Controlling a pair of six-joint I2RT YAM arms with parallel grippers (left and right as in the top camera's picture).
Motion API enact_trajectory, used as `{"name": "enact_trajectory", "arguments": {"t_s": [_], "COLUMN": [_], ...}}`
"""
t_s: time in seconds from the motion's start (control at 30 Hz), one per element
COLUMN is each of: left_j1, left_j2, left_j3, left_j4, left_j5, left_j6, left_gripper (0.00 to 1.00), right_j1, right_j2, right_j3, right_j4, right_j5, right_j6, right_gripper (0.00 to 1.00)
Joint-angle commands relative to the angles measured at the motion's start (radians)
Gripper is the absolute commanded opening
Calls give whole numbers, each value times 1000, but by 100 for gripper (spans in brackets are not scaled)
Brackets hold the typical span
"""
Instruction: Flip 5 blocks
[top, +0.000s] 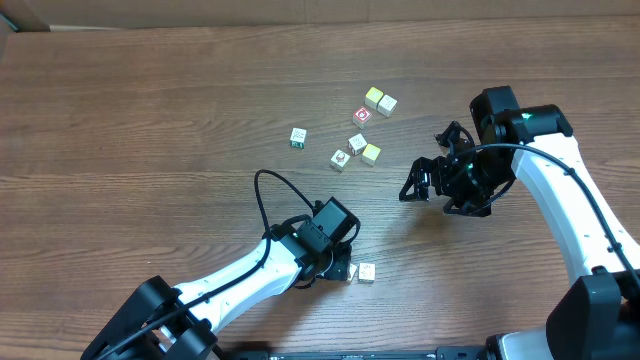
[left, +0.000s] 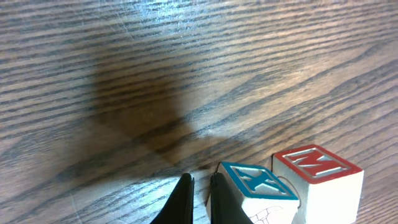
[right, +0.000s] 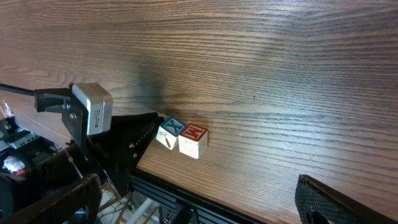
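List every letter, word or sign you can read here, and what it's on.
"X": top of the teal-lettered block, beside the left gripper.
"M": top of the red-lettered block next to it.
Marks on the far cluster of cubes: too small to read.

Robotics lab test bench: a white-and-black left arm (top: 240, 275) and right arm (top: 575, 190) reach over a wood-grain worktop (top: 120, 120) scattered with small toy blocks (top: 298, 137); a black cable (top: 262, 195) loops from one arm, and black framing (right: 205, 202) with wiring runs under the worktop's near edge.
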Motion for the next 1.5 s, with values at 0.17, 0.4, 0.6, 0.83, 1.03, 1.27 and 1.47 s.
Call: {"name": "enact_trajectory", "arguments": {"t_s": [0.17,0.4,0.6,0.83,1.03,1.27,1.47], "left_j1": [-6,-17,-47,-60,-60,-60,-60], "left_j2": [3,3,3,3,3,3,3], "left_j3": [14,14,14,14,14,14,14], "left_j4": [-45,-143,-122,-90,-75,-71,-51], "left_j5": [-35,-16,11,13,18,18,18], "left_j6": [-106,-45,-37,-43,-43,-39,-16], "left_gripper": [4,4,4,4,4,4,5], "right_j1": [4,4,4,4,4,4,4], "right_j2": [-15,-15,-15,-15,-15,-15,-15], "right_j3": [23,23,23,23,23,23,23], "right_j4": [-2,-3,-5,-4,-4,-4,-4], "right_j5": [0,0,0,0,0,0,0], "right_j6": [-6,-6,-6,-6,-6,-6,-6], "right_gripper": [100,100,100,100,100,100,100]}}
